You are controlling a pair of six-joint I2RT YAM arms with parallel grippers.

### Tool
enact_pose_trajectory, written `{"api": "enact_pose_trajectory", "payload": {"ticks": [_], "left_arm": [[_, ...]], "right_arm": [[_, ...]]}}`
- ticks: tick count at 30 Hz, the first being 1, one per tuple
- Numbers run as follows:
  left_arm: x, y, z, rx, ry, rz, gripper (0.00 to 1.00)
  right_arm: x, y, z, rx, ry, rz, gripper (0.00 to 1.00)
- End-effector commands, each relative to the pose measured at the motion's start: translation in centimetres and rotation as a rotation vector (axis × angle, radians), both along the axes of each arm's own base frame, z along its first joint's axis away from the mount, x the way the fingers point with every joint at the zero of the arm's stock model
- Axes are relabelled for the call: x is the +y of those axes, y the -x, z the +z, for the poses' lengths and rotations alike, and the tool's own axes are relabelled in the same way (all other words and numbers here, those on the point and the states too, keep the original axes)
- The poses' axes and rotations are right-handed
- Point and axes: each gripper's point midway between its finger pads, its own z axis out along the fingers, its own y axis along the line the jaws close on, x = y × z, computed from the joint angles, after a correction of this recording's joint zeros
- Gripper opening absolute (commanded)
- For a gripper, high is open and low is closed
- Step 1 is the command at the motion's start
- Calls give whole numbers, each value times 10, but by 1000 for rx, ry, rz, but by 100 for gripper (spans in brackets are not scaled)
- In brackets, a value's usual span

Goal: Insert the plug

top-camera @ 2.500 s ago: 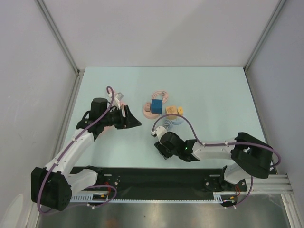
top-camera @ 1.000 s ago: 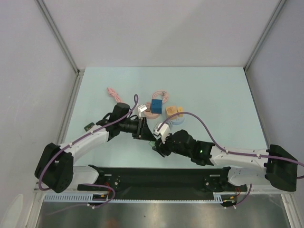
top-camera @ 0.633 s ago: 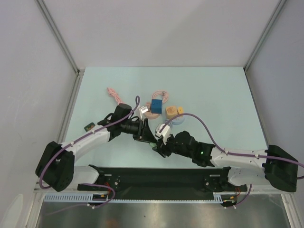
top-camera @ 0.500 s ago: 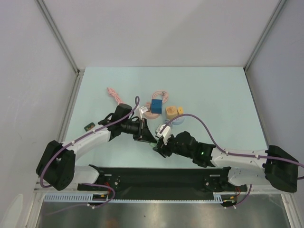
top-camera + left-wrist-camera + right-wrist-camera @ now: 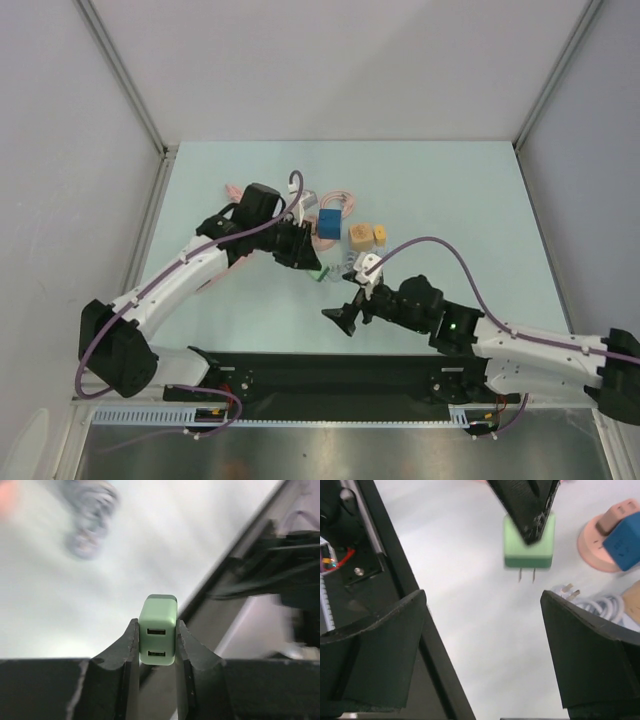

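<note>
Transport step. Left pincer (image 5: 156, 630) clamps green plug (image 5: 158, 614), seemingly above table (image 5: 450, 190). Right pincer (image 5: 483, 595) agape, empty. Next: align prongs with pink base (image 5: 322, 236), likely socket, 12 o'clock of plug.

Left wrist view: the grey cable coil (image 5: 90, 517) is only a blur. Right wrist view: the left gripper (image 5: 530, 532) hides the green charger (image 5: 529, 555)'s top, and the right edge cuts off the pink disc (image 5: 597, 547) and the blue block (image 5: 625, 541) on it
</note>
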Motion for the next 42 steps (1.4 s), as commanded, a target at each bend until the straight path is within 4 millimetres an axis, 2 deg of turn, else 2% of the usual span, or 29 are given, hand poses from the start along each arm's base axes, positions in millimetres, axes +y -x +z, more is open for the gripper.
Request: {"api": "enact_pose_trajectory", "payload": {"ticks": [1,3,4,5,6,8,12,13,17,18,21,23,24,26,27,31,42], "left_arm": [[38,-31,10,-288,-235,-8,0],[50,-42,14,-399,-305,-31,0],[63,-53,15,-469,-380,-22,0],[82,-69,18,-533,-487,31,0],[91,-77,19,-572,-547,38,0],[115,-93,24,-667,-699,13,0],[148,-116,19,-708,-798,-28,0],[156,-117,10,-712,-823,-59,0],[181,-123,-3,-737,-817,-89,0],[196,-126,-7,-717,-831,-65,1],[222,-127,-11,-691,-882,-67,0],[222,-131,-9,-680,-840,-55,0],[228,-130,-15,-636,-827,-46,0],[223,-132,-21,-614,-769,-60,0],[221,-133,-31,-584,-752,-77,0],[208,-131,-49,-533,-679,-125,0],[229,-126,-72,-489,-695,-112,0]], "right_arm": [[-15,5,43,-53,-113,-3,100],[-29,6,59,-79,-162,-27,100],[-36,4,62,-69,-182,-51,100],[-41,2,59,-60,-185,-67,100],[-49,2,63,-63,-203,-81,100],[-59,-4,57,-50,-205,-113,100],[-73,-8,55,-30,-230,-133,100],[-77,-10,59,-33,-247,-146,100],[-81,-12,58,-10,-265,-140,100],[-82,-12,58,-7,-267,-134,100],[-84,-15,56,0,-270,-144,100],[-83,-15,54,11,-271,-141,100],[-83,-16,53,12,-273,-141,100],[-82,-16,51,23,-275,-137,100],[-81,-16,51,25,-280,-136,100],[-81,-17,51,30,-283,-132,100],[-79,-13,51,39,-296,-109,100]]}}
